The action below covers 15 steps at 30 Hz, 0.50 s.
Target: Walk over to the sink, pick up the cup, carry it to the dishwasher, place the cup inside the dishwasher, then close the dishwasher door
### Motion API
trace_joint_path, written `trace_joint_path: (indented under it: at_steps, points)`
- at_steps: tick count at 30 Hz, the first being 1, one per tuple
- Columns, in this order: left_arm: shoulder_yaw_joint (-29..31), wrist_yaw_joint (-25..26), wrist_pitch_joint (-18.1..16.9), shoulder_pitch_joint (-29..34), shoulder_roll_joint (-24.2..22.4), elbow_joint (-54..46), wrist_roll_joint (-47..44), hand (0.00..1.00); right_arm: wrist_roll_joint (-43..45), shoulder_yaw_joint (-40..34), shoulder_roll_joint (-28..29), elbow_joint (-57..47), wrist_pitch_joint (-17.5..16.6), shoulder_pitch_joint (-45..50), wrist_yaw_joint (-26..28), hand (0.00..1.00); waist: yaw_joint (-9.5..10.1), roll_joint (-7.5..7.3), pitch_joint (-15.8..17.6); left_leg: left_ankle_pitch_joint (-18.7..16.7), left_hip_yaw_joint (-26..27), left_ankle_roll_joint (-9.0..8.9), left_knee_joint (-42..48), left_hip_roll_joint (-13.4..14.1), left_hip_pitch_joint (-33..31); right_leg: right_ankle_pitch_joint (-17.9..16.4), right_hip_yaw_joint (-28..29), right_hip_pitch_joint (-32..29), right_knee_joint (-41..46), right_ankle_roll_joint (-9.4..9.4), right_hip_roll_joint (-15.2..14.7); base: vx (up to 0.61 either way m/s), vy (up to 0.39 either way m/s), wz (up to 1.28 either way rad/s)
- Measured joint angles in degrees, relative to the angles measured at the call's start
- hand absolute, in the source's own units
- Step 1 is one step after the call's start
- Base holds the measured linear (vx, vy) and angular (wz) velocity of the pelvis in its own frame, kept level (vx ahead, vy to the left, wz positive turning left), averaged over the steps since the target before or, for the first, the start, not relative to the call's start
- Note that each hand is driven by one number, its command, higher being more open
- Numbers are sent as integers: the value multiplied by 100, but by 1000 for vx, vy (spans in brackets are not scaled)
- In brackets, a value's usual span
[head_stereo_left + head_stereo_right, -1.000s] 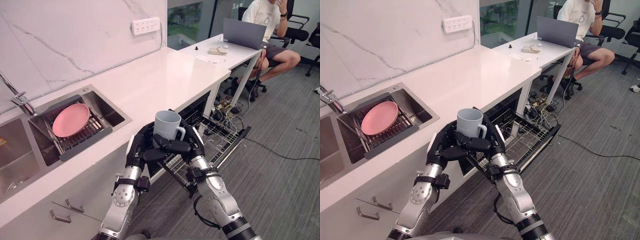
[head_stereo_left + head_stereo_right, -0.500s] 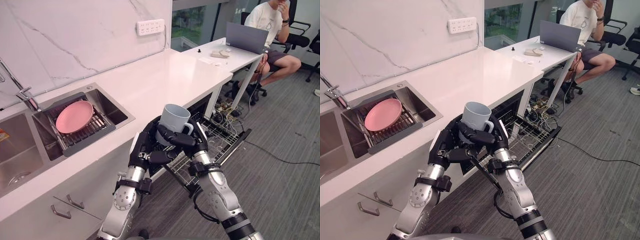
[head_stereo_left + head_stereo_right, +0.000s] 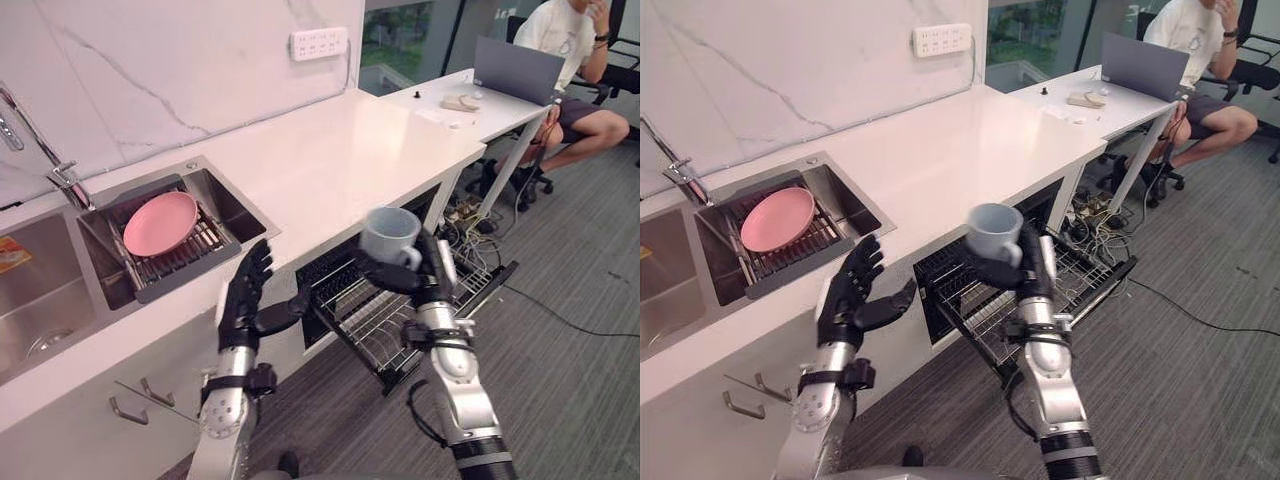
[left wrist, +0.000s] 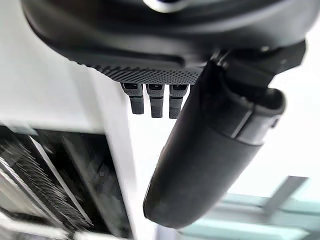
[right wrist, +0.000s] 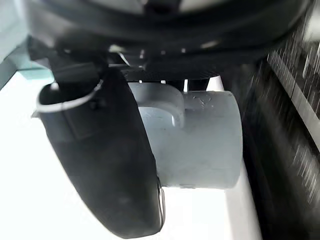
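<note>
Two dark hands show in front of the white counter (image 3: 330,150), and one of them carries something. The right hand (image 3: 428,270) grasps the grey cup (image 3: 390,232). Its fingers are curled round the cup's wall, and in the right wrist view the thumb (image 5: 107,160) lies along the side where the handle (image 5: 162,101) is. The cup is upright with its mouth up. It is lifted in the air just beside the counter's front edge, above the wire rack (image 3: 385,325) pulled out of the open dishwasher (image 3: 335,275). This rack lies below the right hand.

The left hand (image 3: 243,298) is released. Its fingers are straight and spread upward, and its thumb (image 4: 210,155) stands out toward the right hand. It holds nothing and is well apart from the cup, just in front of the counter's edge. Beyond the left hand, the sink (image 3: 232,212) holds a pink plate (image 3: 160,222) on a drain rack (image 3: 185,272). Far beyond the right hand, a person (image 3: 585,60) sits at a desk with a laptop (image 3: 518,70).
</note>
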Motion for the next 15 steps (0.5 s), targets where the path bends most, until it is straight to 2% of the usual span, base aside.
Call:
trace_joint_path:
  at_steps: [4,6,8,10,13,15]
  points:
    - [-196,-164,-325,16,145,255,-55,90,-529,14,-270,614,75,-31,-171,30,37,8,-4,59,-139,-16,2,-11,-182,5,-164,-78,-46,3,3,-2,-19,18]
    - [-342,-285,-263,-27,305,700,-55,90,-576,37,-280,1112,105,-242,-167,30,78,19,1,86,-157,-25,10,0,-287,11,-193,-165,-31,-1,16,-32,-19,13]
    - [-460,-391,-76,-107,405,1371,-53,90,-550,43,-335,1684,149,-634,-167,30,106,24,160,84,-172,-27,162,7,-470,19,-214,-298,54,-8,20,-65,-5,7]
    - [-528,-401,212,-210,426,2056,-53,90,-481,44,-557,2405,234,-1373,-176,30,145,64,581,79,-211,-30,426,28,-822,24,-245,-612,275,-18,23,-134,13,7]
    - [-511,-342,298,-214,509,2420,-53,90,-446,30,-815,3080,327,-2079,-203,30,275,138,990,79,-250,-25,644,52,-1157,16,-269,-949,534,-31,27,-159,21,6]
    - [-370,-253,304,-227,567,2508,-57,90,-277,16,-1032,3640,432,-2671,-260,30,461,230,1301,56,-271,-18,777,65,-1391,-15,-290,-1216,782,-64,16,-176,22,4]
